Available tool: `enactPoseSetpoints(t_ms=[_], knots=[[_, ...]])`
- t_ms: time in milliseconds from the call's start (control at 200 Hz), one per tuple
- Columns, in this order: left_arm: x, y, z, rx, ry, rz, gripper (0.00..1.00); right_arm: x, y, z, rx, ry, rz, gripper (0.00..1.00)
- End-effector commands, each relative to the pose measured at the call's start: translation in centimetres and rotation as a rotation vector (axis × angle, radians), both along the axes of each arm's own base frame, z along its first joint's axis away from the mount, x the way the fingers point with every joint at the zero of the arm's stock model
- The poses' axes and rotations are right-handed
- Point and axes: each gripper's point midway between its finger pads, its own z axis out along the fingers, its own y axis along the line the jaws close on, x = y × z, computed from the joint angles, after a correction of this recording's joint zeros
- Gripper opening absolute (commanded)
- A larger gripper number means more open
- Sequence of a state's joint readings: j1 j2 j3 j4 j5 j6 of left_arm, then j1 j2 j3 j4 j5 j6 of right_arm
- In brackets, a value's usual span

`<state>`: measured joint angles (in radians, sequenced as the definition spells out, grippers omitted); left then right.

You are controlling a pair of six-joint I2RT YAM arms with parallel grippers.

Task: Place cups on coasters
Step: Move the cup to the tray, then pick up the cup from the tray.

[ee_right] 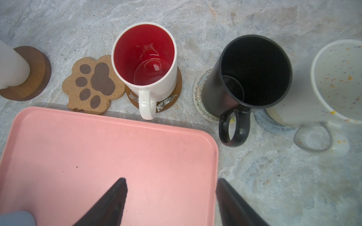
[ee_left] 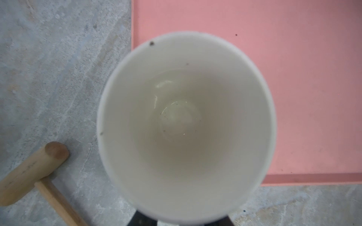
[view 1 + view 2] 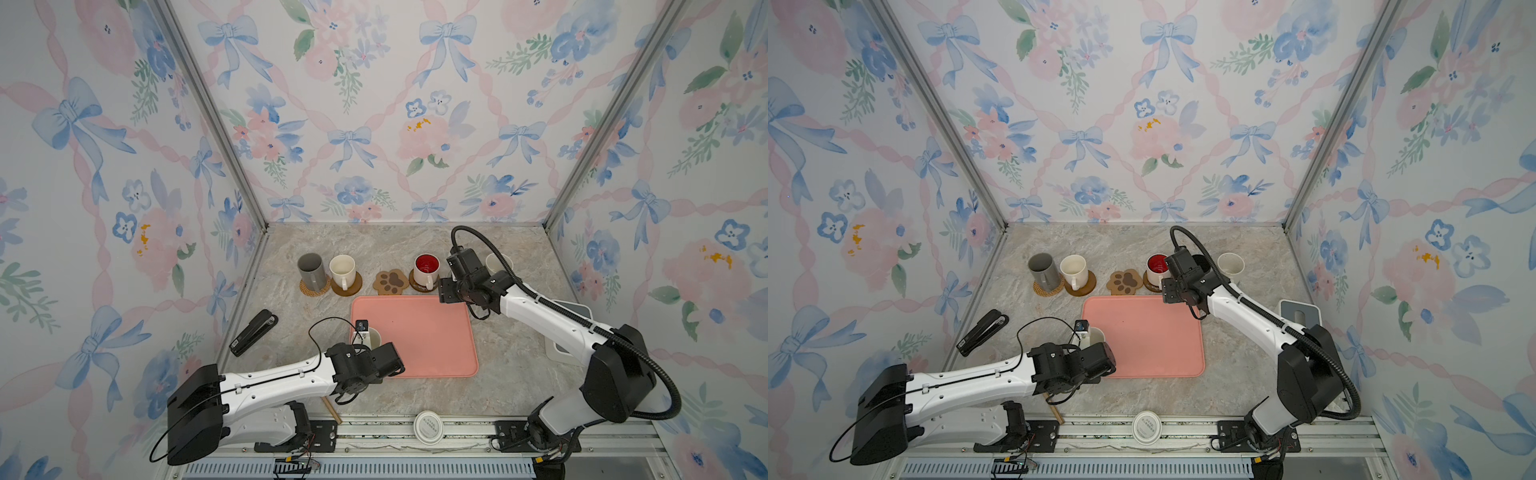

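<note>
Along the back, a grey cup (image 3: 311, 266) stands on a rattan coaster (image 3: 314, 289) and a cream cup (image 3: 343, 269) on a wooden round (image 3: 348, 289). The paw coaster (image 3: 390, 281) is bare. The red-inside cup (image 1: 145, 58) sits on another wooden round (image 1: 172, 97), the black cup (image 1: 252, 74) on a cream woven coaster (image 1: 198, 92), and the speckled cup (image 1: 337, 82) on a grey-blue one (image 1: 262, 119). A pale cup (image 2: 186, 127) is at the tray's near-left corner. My left gripper (image 2: 181, 223) flanks its near side, fingertips hidden under the rim. My right gripper (image 1: 170, 187) hangs open over the tray's far-right corner.
The large pink tray (image 3: 432, 332) fills the middle. A black stapler (image 3: 253, 332) lies at the left and a wooden mallet (image 2: 29, 176) beside the pale cup. A white printed lid (image 3: 428, 428) sits on the front rail. A white-and-grey box (image 3: 1300, 311) stands under the right arm.
</note>
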<state>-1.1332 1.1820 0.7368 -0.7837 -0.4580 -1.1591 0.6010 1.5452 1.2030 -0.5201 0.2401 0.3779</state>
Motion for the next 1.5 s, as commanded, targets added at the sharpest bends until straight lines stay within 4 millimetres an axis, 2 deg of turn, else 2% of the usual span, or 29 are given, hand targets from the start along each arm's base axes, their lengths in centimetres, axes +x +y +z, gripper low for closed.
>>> enactPoseSetpoints(t_ms=[0,145,310,405,465,600,700,890,1090,1240,1500], knots=[[1.0,-0.2,0.9,0.025,-0.031,0.001,0.29,-0.2,-1.1,0.5,0.009,-0.009,-0.031,0.75],[1.1,-0.2,0.4,0.05,-0.015,0.001,0.2,-0.3,-1.3,0.4,0.013,-0.008,-0.036,0.75],[1.1,0.2,-0.1,0.061,-0.004,0.012,0.15,-0.5,-1.6,0.4,0.013,-0.007,-0.042,0.75],[1.2,0.3,-0.2,0.065,-0.005,0.019,0.08,-0.5,-1.8,0.4,0.013,-0.008,-0.045,0.75],[1.3,0.5,-0.3,0.07,-0.006,0.023,0.0,-0.5,-1.9,0.4,0.01,-0.005,-0.046,0.75],[1.7,0.4,0.0,0.079,-0.023,0.024,0.0,-0.5,-2.1,0.3,0.007,-0.004,-0.048,0.75],[2.5,-0.1,1.3,0.067,-0.067,0.029,0.0,-0.7,-2.4,0.2,0.006,-0.004,-0.056,0.75],[4.5,-0.9,4.3,0.06,-0.169,0.03,0.0,-0.9,-3.4,0.5,0.005,-0.011,-0.074,0.75],[7.1,-2.1,6.1,0.076,-0.215,0.001,0.0,-1.1,-4.4,1.0,0.003,-0.018,-0.086,0.76],[10.3,-2.8,6.2,0.048,-0.22,-0.022,0.0,-1.2,-5.3,1.2,-0.001,-0.022,-0.096,0.76],[16.1,-4.6,7.7,-0.008,-0.283,-0.071,0.0,-1.6,-7.1,1.4,0.009,-0.026,-0.133,0.76]])
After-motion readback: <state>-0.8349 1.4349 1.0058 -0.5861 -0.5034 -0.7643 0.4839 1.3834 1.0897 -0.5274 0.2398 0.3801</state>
